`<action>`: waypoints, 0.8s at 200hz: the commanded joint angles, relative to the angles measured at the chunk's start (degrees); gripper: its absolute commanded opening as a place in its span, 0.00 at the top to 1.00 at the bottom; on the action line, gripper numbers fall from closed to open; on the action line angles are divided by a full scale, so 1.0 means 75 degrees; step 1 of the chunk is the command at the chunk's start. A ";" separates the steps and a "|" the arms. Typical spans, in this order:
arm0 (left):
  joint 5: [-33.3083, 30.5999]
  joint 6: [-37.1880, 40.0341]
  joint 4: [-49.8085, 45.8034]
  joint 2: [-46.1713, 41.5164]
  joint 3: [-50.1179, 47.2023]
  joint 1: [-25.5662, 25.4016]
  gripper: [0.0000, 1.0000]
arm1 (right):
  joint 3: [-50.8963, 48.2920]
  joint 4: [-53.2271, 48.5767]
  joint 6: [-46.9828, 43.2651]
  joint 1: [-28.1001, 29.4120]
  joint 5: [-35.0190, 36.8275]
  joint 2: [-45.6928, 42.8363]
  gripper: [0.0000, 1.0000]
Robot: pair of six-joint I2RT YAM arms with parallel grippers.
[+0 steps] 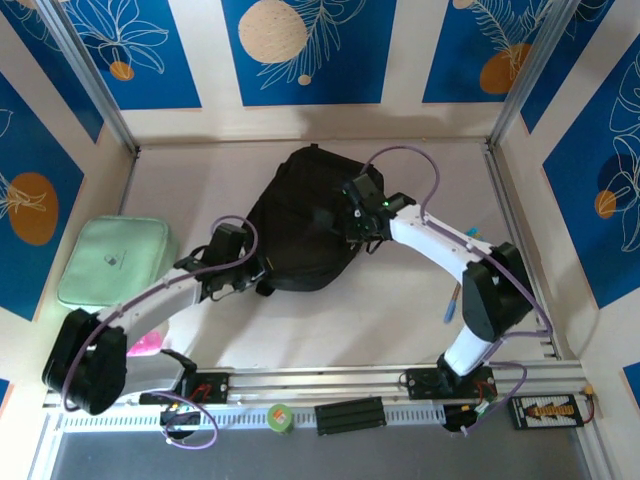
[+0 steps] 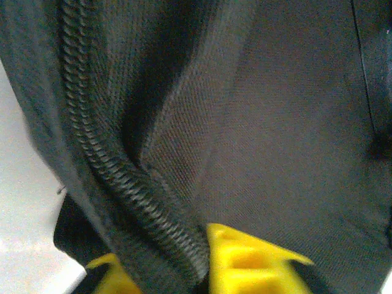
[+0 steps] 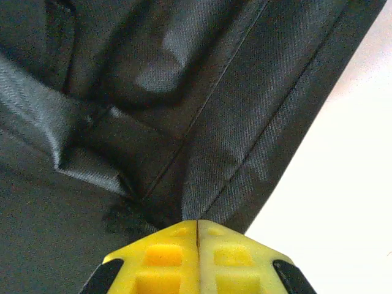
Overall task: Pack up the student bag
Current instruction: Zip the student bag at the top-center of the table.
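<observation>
Locate the student bag (image 1: 300,215), a large black soft fabric backpack. It lies flat in the middle of the table (image 1: 400,300), and both arms reach onto it. The bag is limp. If either arm pulls sideways, expect the whole bag to slide across the table rather than open, and its mouth to fold shut.

Note the mint-green rectangular padded pouch (image 1: 115,262) at the table's left edge, well apart from the bag and beside the left arm. A wide sweep of that arm can knock the pouch out of place.

Check the right pincer (image 3: 197,229) at the bag's right edge. Its yellow fingers are pressed together, with the tips against a fold of fabric. You cannot tell whether any cloth is caught between them. If none is, a lift here raises nothing and the bag stays slumped.

Check the left pincer (image 2: 165,263) at the bag's lower left side. Its fingers stand slightly apart, astride the black coiled zipper ridge (image 2: 104,153). You cannot tell whether they pinch it. A loose hold lets the ridge slip out on the first pull. A tight hold on the coil itself drags cloth instead of running the zipper, and can snag or distort it.
</observation>
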 commanded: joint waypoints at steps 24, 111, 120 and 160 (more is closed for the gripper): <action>-0.0628 0.0742 -0.2183 -0.1254 0.0102 -0.0325 0.41 | -0.1290 0.0614 0.0013 -0.0321 -0.1604 -0.1234 1.00; -0.0857 0.3628 -0.1584 0.1725 0.4232 -0.0739 0.28 | -0.0978 0.1514 0.1097 -0.2136 -0.2992 -0.1484 0.27; -0.0861 0.3861 -0.1516 0.2262 0.4696 -0.0890 0.28 | -0.0931 0.1603 0.1163 -0.2355 -0.3286 -0.1293 0.25; -0.1265 0.4673 -0.1782 0.4415 0.6964 -0.1591 0.34 | -0.0741 0.1750 0.1255 -0.2903 -0.4318 -0.0374 0.24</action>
